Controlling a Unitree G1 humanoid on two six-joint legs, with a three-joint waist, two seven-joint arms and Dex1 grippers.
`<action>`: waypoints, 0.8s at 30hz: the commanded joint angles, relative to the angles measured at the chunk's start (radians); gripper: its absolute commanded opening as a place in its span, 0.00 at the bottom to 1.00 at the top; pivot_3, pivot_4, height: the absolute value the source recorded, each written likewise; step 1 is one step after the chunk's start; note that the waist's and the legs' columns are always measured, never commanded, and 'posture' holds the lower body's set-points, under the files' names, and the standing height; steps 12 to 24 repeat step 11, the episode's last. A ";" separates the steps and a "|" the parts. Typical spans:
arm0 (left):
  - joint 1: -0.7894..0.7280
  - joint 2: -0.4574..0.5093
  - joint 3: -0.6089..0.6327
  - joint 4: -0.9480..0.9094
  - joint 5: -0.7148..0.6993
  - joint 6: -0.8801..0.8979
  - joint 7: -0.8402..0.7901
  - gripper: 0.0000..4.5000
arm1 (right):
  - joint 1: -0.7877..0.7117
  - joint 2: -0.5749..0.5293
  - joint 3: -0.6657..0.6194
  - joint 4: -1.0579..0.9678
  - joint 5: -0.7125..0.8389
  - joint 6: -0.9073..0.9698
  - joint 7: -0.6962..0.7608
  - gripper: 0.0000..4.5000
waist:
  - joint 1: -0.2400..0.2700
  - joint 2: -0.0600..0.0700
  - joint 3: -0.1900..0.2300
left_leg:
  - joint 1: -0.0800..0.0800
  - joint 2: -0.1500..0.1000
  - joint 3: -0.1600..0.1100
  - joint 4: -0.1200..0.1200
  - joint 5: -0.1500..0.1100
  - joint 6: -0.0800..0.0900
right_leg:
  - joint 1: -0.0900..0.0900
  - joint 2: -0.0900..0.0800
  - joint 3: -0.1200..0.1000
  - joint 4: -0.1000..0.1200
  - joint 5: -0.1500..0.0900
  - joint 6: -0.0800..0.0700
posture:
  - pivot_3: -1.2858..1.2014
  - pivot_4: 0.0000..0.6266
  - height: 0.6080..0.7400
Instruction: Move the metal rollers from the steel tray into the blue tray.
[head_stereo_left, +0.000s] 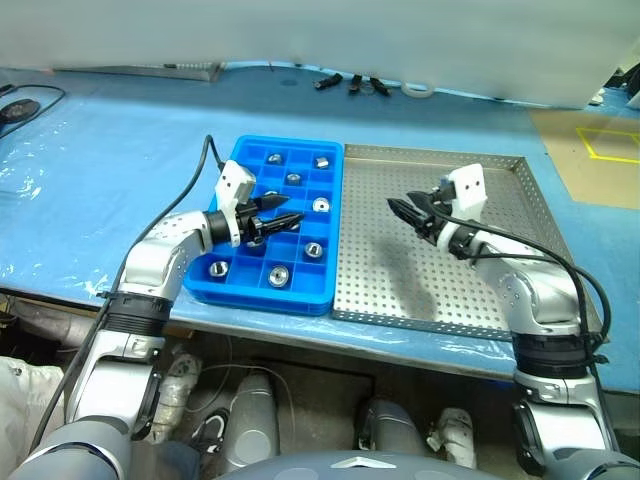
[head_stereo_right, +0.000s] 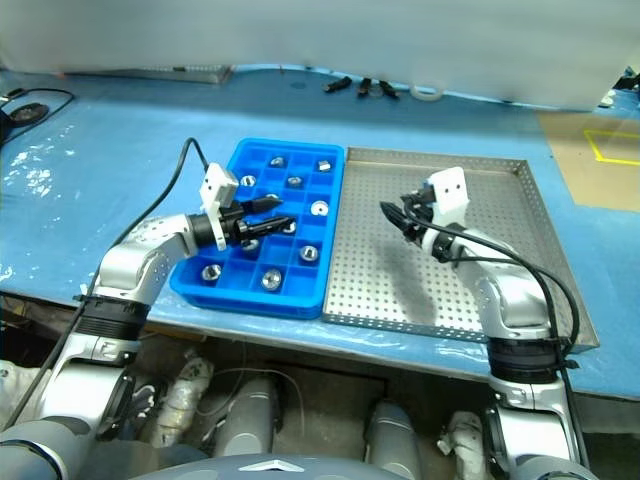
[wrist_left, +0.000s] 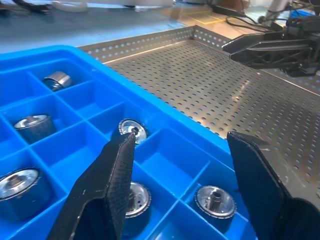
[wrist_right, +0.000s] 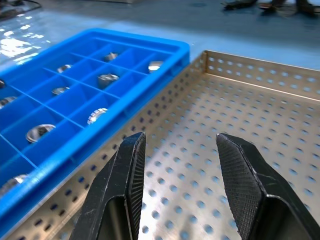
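The blue tray (head_stereo_left: 260, 297) lies left of the steel tray (head_stereo_left: 400, 285), the two side by side. Several metal rollers (head_stereo_left: 321, 204) sit singly in the blue tray's compartments, and every roller I see lies there. My left gripper (head_stereo_left: 290, 209) hovers level over the middle of the blue tray, open, with nothing between its fingers (wrist_left: 117, 170). A roller (wrist_left: 132, 129) lies just beyond its tips. My right gripper (head_stereo_left: 398, 205) hangs over the steel tray's perforated floor near its left side, open and holding nothing, its fingers (wrist_right: 127, 170) pointing toward the blue tray (wrist_right: 90, 85).
Both trays rest on a table with a blue cover (head_stereo_left: 100, 170), near its front edge. Along the far edge lie black tools (head_stereo_left: 350, 82) and a white tape roll (head_stereo_left: 418, 89). A brown board with yellow tape (head_stereo_left: 600, 150) is at the far right.
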 joint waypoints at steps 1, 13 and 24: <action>-0.036 0.013 -0.022 0.049 0.037 -0.063 -0.060 0.68 | 0.039 -0.018 -0.032 -0.066 -0.002 -0.021 -0.003 0.52 | -0.003 0.000 0.000 | 0.000 0.000 0.000 0.000 0.000 0.000 | 0.000 0.000 0.000 0.000 0.000 0.000 | 0.50 0.24 1.00; -0.123 -0.016 -0.004 0.181 0.060 -0.112 -0.099 0.68 | 0.118 0.007 -0.055 -0.119 0.006 -0.014 -0.052 0.52 | -0.026 0.000 0.000 | 0.000 0.000 0.001 0.002 -0.002 0.004 | 0.000 0.000 0.001 0.000 0.000 0.000 | 0.48 0.24 1.00; -0.123 -0.016 -0.004 0.181 0.060 -0.112 -0.099 0.68 | 0.118 0.007 -0.055 -0.119 0.006 -0.014 -0.052 0.52 | -0.026 0.000 0.000 | 0.000 0.000 0.001 0.002 -0.002 0.004 | 0.000 0.000 0.001 0.000 0.000 0.000 | 0.48 0.24 1.00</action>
